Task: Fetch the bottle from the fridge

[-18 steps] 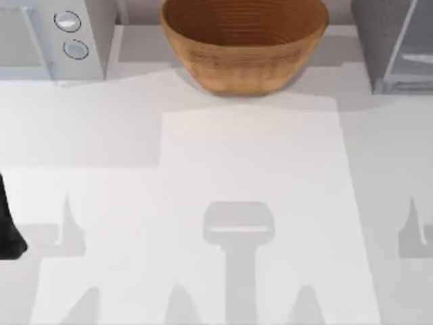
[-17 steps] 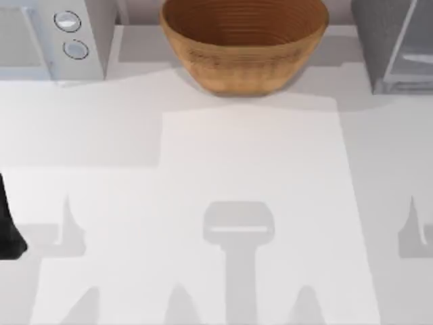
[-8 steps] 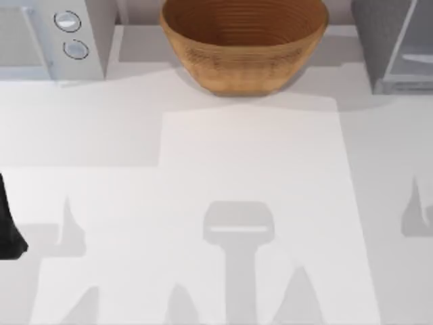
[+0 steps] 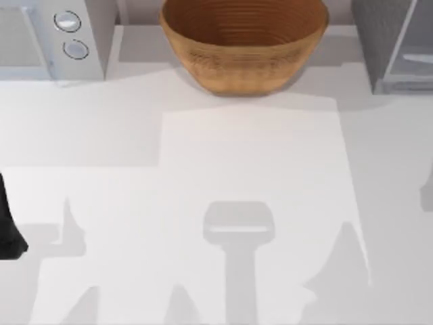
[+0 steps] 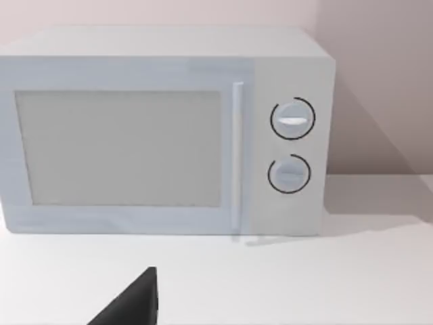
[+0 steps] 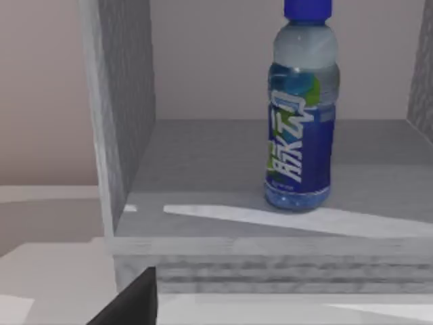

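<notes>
The bottle (image 6: 300, 108) stands upright on the floor of the open fridge (image 6: 125, 108), blue cap on top, a blue label around its clear body. The fridge sits at the tabletop's (image 4: 250, 156) far right corner. My right end effector (image 6: 132, 301) faces that opening from just outside; I cannot tell how its fingers are set. A wooden bowl (image 4: 243, 42) sits at the far middle. My left end effector (image 5: 132, 303) is parked near the left edge, facing a light-grey microwave (image 5: 162, 132); its fingers I cannot tell either.

The bottle (image 6: 298, 128) stands upright inside the fridge (image 4: 392, 40), far right of the bowl (image 4: 243, 42) and microwave (image 4: 51, 37).
</notes>
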